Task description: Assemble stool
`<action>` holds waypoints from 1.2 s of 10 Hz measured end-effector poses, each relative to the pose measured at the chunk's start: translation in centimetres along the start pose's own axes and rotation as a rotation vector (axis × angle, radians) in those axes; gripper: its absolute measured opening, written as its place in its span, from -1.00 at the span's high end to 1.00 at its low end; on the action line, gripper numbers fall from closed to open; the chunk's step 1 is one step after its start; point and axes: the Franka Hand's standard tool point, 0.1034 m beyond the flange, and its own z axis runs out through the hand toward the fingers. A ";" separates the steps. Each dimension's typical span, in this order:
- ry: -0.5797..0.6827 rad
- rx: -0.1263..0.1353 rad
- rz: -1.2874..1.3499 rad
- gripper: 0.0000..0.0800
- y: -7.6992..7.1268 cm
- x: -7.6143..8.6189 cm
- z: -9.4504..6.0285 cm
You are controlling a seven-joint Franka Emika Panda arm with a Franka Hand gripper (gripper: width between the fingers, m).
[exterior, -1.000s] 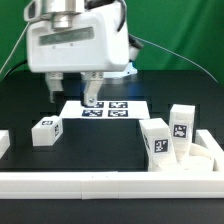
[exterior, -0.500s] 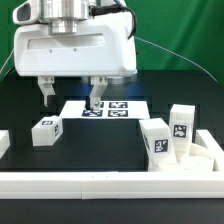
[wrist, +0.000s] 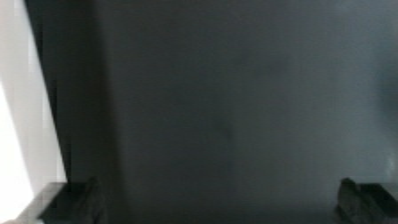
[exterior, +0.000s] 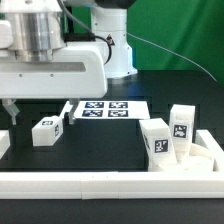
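Small blocky white plastic leg [exterior: 46, 131] with a black-and-white square tag sits left, beneath the empty two-finger gripper [exterior: 38, 112], jaws spread

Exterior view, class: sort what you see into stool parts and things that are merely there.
Stool parts: seat disc; leg lying alone; two legs standing on the disc.

Merely there: marker board; white rail; black table.
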 end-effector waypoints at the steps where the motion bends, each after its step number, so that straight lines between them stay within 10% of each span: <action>1: -0.018 0.000 -0.020 -0.62 -0.1 0.0 -0.2; 5: -0.234 0.056 -0.006 -0.62 -0.1 -1.8 0.9; 12: -0.776 0.033 0.013 -0.62 1.0 -2.7 1.6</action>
